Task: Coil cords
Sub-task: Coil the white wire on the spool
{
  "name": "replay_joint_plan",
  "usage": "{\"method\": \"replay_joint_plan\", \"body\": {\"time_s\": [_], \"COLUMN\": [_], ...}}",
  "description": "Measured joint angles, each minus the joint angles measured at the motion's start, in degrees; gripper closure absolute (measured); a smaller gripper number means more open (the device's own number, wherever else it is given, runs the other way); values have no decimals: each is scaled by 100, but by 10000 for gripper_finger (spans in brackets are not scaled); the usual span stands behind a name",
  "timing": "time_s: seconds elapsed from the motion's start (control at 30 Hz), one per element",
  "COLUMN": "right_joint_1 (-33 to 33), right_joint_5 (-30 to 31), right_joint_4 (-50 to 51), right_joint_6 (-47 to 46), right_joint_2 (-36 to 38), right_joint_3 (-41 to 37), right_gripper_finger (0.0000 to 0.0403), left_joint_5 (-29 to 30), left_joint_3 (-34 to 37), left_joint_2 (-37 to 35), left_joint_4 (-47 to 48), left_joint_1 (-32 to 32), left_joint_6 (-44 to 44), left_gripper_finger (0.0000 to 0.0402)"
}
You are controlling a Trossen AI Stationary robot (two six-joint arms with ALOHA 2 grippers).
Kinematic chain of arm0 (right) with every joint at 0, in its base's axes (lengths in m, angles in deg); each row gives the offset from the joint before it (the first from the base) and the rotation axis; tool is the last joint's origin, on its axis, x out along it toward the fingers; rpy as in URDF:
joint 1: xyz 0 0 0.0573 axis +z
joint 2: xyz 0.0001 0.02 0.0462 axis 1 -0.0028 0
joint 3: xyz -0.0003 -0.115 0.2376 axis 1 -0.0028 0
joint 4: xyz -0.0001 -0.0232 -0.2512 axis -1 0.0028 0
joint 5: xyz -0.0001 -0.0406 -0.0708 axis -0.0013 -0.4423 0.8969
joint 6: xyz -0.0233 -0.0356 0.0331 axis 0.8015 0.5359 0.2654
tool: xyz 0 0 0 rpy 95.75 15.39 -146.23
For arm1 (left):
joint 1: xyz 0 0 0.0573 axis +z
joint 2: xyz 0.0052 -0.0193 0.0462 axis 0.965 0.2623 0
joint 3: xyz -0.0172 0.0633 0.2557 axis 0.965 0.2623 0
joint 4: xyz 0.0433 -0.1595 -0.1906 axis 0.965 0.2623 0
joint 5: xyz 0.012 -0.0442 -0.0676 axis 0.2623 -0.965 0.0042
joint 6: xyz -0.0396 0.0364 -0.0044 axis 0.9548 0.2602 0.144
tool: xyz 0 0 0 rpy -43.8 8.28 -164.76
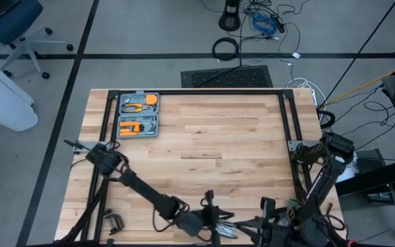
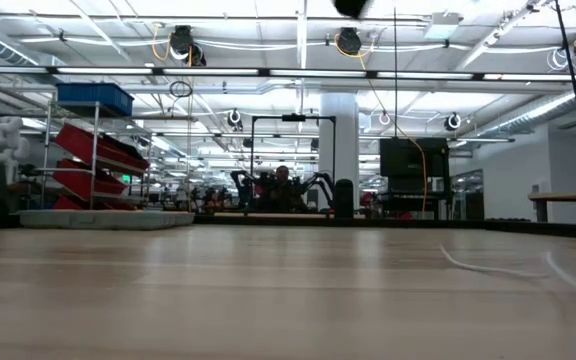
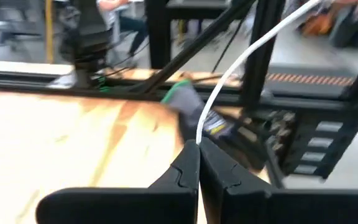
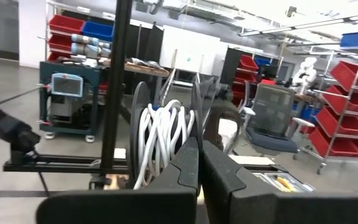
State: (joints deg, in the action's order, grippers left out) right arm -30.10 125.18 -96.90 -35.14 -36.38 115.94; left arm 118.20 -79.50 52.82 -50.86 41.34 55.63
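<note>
Both arms are bunched at the near edge of the wooden table [image 1: 204, 137], low in the overhead view. The left gripper [image 3: 199, 149] has its two dark fingers pressed together, and the thin white cord [image 3: 241, 59] comes out right at their tips, pinched between them; from there it arcs up and away across the black frame posts at the table's edge. Overhead, that gripper [image 1: 219, 223] sits near the middle of the near edge, reaching toward the other arm.

The right gripper [image 4: 199, 152] is also clenched. Just past its fingertips, and touching them as far as I can see, is the reel [image 4: 166, 143]: a dark disc seen nearly edge-on, with many loops of the white cord [image 4: 160, 140] wound on it. The fingertips appear to clamp the reel's rim, though the exact contact is hidden behind the fingers. Overhead, this gripper [image 1: 269, 223] is just beside the left one, the two nearly meeting.

Well apart, at the far left corner of the table, lies an open grey tool case [image 1: 138, 114] with orange-handled tools inside. From table height, a pale stretch of cord [image 2: 488, 268] lies on the boards to one side.
</note>
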Motion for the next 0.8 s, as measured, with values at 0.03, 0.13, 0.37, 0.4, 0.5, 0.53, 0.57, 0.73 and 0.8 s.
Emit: {"method": "replay_joint_plan", "body": {"time_s": [0.03,0.13,0.37,0.4,0.5,0.53,0.57,0.73,0.8], "right_joint_1": [40,117,149,149,147,147,147,147,141], "right_joint_5": [10,11,14,15,17,17,20,16,15], "right_joint_4": [36,150,382,423,515,527,554,964,1206], "right_joint_6": [-40,-148,-379,-435,-467,-476,-525,-852,-1071], "right_joint_2": [0,-2,0,0,0,0,0,0,0], "right_joint_3": [0,0,0,0,0,0,-1,0,-1], "right_gripper_finger": [403,403,403,403,403,403,403,403,403], "left_joint_5": [134,326,1171,1387,1952,2094,2217,2496,2638], "left_joint_3": [0,0,0,0,0,0,0,0,0], "left_joint_2": [-115,-474,-1065,-1130,-1327,-1395,-1453,-1686,-1729], "left_joint_4": [290,1181,3408,3712,4473,4694,4855,5186,5241], "left_joint_1": [-60,-226,-600,-662,-835,-890,-940,-1213,-1337], "left_joint_6": [12,108,1201,1391,1918,2059,2175,2448,2447], "left_gripper_finger": [400,400,400,400,400,400,400,401,401]}}
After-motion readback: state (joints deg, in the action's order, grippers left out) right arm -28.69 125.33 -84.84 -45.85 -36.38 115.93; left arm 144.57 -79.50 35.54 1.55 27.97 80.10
